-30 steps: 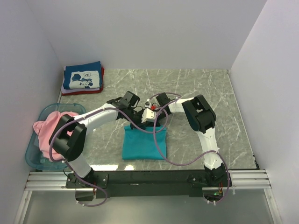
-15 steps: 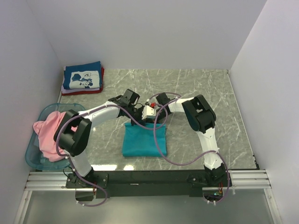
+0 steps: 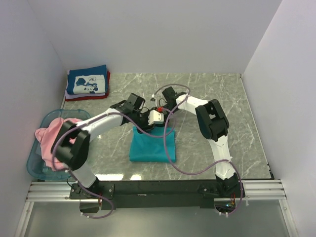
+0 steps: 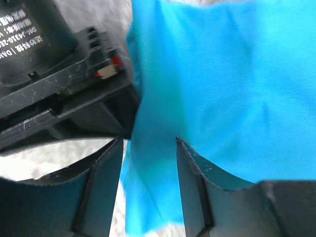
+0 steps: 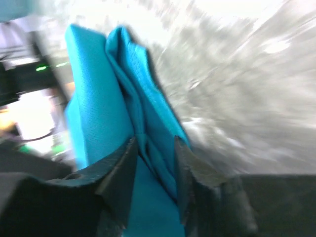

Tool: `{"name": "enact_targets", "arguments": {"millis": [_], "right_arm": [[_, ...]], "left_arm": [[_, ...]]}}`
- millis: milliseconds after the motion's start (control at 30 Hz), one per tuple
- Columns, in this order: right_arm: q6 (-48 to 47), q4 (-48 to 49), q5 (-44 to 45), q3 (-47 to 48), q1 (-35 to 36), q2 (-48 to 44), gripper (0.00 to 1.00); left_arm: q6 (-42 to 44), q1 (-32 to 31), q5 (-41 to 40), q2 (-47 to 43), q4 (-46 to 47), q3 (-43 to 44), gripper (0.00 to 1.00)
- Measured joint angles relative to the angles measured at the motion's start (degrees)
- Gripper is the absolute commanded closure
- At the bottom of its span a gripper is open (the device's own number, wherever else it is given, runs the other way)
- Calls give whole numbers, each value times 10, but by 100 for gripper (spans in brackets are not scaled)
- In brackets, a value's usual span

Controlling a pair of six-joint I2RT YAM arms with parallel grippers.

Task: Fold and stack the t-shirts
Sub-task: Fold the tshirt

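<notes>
Edge let go
Left tool (image 4: pixel 148 148) and right tool (image 5: pixel 155 145) each let go of the plain teal cloth t-shirt (image 3: pixel 150 148).

a grey marble table (image 3: pixel 217 103) with white veins stands in a plain white booth: back wall (image 3: pixel 158 34), left wall (image 3: pixel 24 74), right wall (image 3: pixel 289 74). a metal rail (image 3: pixel 261 190) lines its near edge. the light is soft and even.
</notes>
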Motion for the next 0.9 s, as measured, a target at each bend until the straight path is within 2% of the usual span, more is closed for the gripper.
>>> {"name": "enact_targets", "arguments": {"millis": [167, 367, 433, 533, 667, 900], "right_arm": [[-63, -55, 100, 80, -14, -8, 47], [-102, -116, 164, 162, -49, -34, 47], [-106, -123, 168, 147, -59, -73, 47], [-112, -115, 163, 68, -72, -165, 46], [-127, -101, 158, -30, -70, -253, 42], [-184, -100, 163, -49, -64, -200, 40]], "left_arm": [[-35, 19, 27, -92, -43, 14, 48], [-130, 105, 99, -156, -68, 23, 47], [-186, 139, 125, -156, -56, 10, 44], [-270, 180, 152, -153, -21, -34, 41], [-341, 203, 170, -117, 14, -58, 40], [-359, 222, 175, -5, 26, -30, 39]]}}
